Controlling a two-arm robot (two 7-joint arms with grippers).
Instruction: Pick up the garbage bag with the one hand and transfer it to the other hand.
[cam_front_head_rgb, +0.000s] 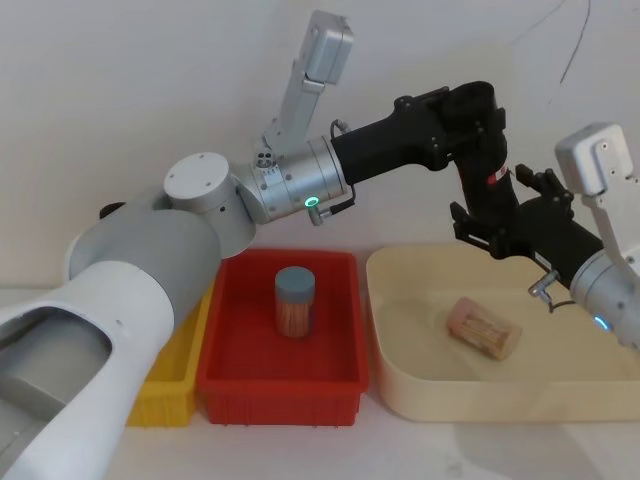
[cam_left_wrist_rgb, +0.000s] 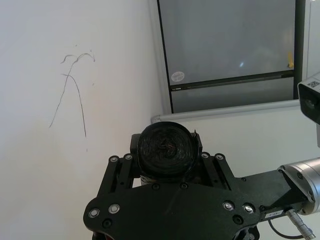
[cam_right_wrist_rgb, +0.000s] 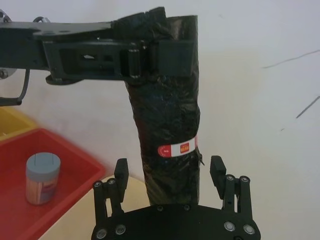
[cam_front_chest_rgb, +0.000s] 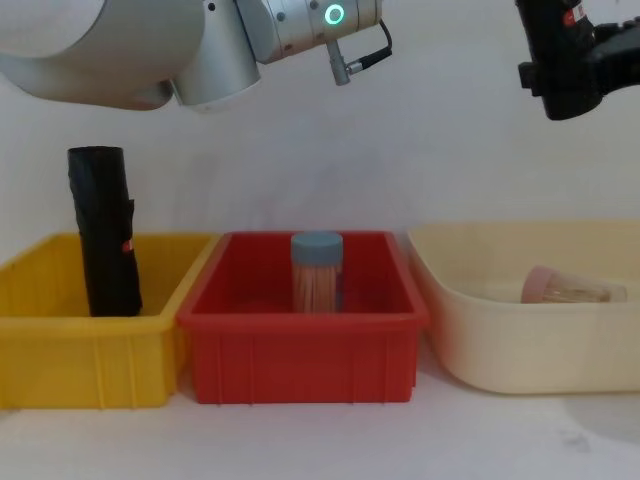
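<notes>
Midway through the handover: the right black two-finger gripper (cam_right_wrist_rgb: 170, 172) stands wide open around the lower end of the black crinkled plastic garbage-bag roll (cam_right_wrist_rgb: 167, 120) — not yet clamped. Beyond, at twelve o'clock, the left black gripper (cam_right_wrist_rgb: 145, 55) pinches the roll's top, held high above the glossy cream tub (cam_front_head_rgb: 400, 400).

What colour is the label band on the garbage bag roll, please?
Red and white, clearest in the right wrist view, on the black garbage bag roll.

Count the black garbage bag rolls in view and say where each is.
2: one garbage bag roll held mid-air by the left gripper, and another roll upright in the yellow bin. Others may be hidden.
</notes>
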